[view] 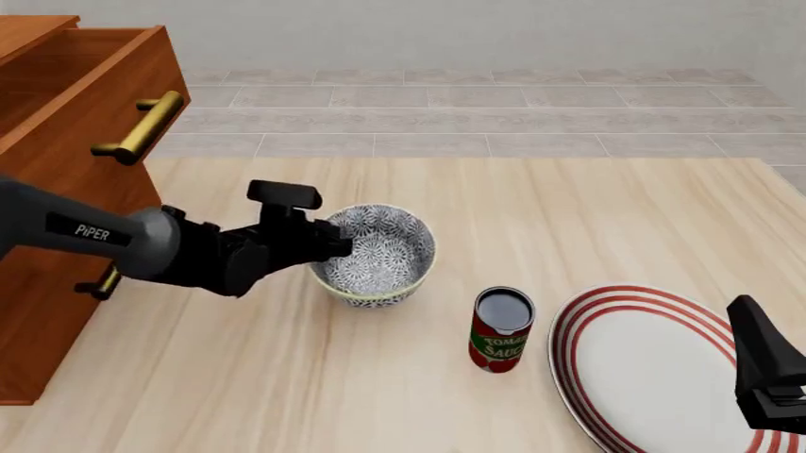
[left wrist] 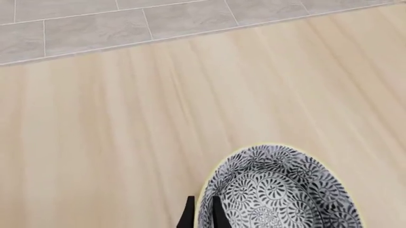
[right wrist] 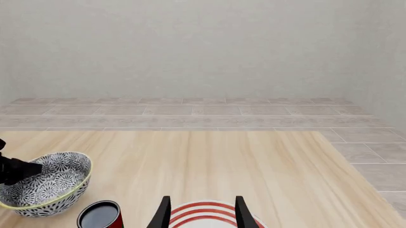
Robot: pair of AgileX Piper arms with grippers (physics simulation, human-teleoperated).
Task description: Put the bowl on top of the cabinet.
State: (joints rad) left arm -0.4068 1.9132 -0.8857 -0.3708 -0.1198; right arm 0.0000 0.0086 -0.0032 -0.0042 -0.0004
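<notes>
The bowl [view: 377, 253], white with a dense blue-grey floral pattern, is at the middle of the table, right of the cabinet [view: 63, 151]. My left gripper [view: 335, 240] is shut on its left rim, one finger inside and one outside [left wrist: 201, 213]. In the right wrist view the bowl [right wrist: 44, 183] looks slightly tilted; whether it touches the table I cannot tell. The cabinet is reddish-brown wood with brass handles [view: 136, 126], and its upper drawer is pulled out. My right gripper [right wrist: 203, 199] is open over the plate, holding nothing.
A tomato sauce can [view: 501, 330] stands upright just right of the bowl. A flat white plate with red rings [view: 643, 368] lies at the front right, under the right arm [view: 765, 373]. Beyond the table's far edge is grey tiled floor.
</notes>
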